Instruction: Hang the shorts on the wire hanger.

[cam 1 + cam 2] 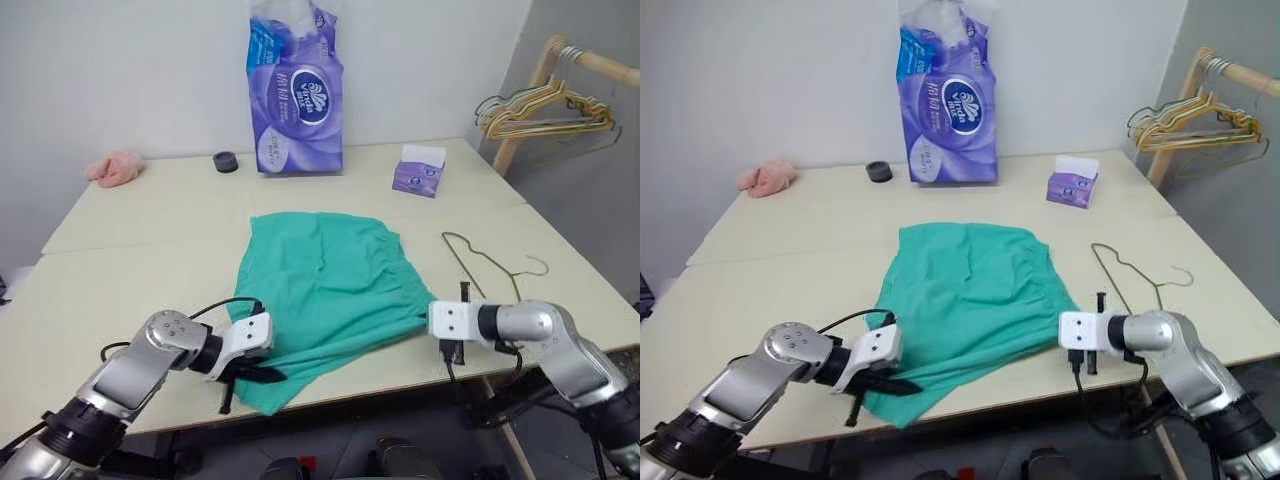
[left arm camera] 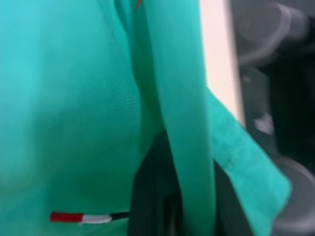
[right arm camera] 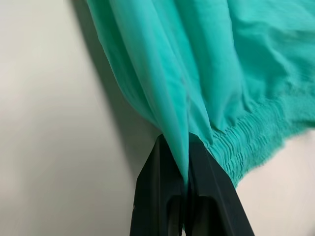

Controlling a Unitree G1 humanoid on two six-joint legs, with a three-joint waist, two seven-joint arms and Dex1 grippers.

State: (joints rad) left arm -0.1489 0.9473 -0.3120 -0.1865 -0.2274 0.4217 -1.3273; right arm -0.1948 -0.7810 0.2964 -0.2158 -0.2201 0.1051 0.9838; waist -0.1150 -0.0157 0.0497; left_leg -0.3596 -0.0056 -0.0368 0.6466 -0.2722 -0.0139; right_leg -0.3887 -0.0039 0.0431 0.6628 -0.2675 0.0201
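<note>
The teal-green shorts (image 1: 325,285) lie spread on the middle of the pale table (image 1: 150,260), with one corner hanging over the near edge. My left gripper (image 1: 270,375) is shut on a fold at the near left edge of the shorts (image 2: 98,98). A small red and white tag (image 2: 81,217) shows beside its dark fingers (image 2: 147,201). At the right edge, by the gathered waistband (image 3: 246,142), my right gripper (image 3: 186,164) is shut on a pinch of the cloth. The wire hanger (image 1: 462,265) lies flat on the table just right of the shorts, beyond the right gripper (image 1: 433,318).
At the back of the table stand a tall purple tissue pack (image 1: 297,95), a small purple tissue box (image 1: 420,170) and a black roll (image 1: 226,161). A pink cloth (image 1: 115,167) lies at the far left. Bunched hangers (image 1: 545,110) hang on a wooden rack at the right.
</note>
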